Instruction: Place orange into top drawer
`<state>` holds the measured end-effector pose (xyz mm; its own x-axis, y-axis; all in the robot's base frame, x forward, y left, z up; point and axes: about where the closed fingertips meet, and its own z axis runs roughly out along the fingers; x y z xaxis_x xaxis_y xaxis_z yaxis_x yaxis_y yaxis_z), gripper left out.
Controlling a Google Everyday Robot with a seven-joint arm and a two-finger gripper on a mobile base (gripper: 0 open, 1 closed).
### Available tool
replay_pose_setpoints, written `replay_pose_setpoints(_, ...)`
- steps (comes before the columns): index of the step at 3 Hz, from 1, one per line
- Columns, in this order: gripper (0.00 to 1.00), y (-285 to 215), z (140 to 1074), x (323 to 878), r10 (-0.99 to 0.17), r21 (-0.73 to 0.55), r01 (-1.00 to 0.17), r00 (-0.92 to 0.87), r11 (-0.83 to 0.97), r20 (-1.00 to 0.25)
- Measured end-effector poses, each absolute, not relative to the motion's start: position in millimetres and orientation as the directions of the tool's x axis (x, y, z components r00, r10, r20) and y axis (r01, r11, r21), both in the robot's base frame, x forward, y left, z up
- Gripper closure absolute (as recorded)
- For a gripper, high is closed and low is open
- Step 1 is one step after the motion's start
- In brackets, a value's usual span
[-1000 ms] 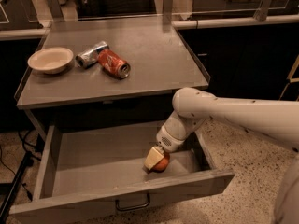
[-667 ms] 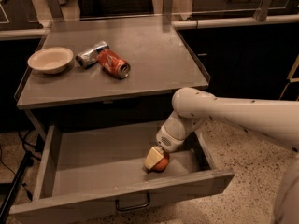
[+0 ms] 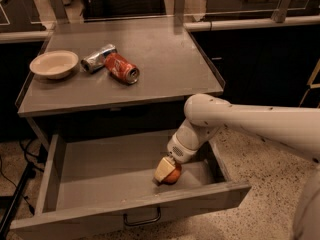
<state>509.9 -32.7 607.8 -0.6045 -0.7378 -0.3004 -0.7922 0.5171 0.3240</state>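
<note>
The top drawer point(image 3: 100, 169) stands pulled open below the grey counter, its flat front panel with a dark pull handle point(image 3: 142, 219) facing me. My gripper point(image 3: 167, 172) reaches down into the drawer's right half from the white arm on the right. Its cream-coloured fingers point(image 3: 163, 170) are opening around the orange point(image 3: 173, 175), which sits at or just above the drawer floor near the front wall. Part of the orange is hidden behind the fingers.
On the counter point(image 3: 165, 64) lie a red soda can point(image 3: 121, 68) on its side, a crushed silver can point(image 3: 98, 57) beside it, and a cream bowl point(image 3: 54, 64) at the left. Dark cabinets stand behind. A black cable and stand run along the floor at the lower left.
</note>
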Motion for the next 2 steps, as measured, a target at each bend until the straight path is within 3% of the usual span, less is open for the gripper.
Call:
replay_pose_setpoints(1, 0.11, -32.7, 607.8, 509.9, -0.738, 0.324, -0.792, -0.604, 0.517, -0.300)
replay_pose_setpoints(2, 0.00, -32.6, 607.7, 509.8, -0.738, 0.324, -0.792, -0.604, 0.517, -0.300)
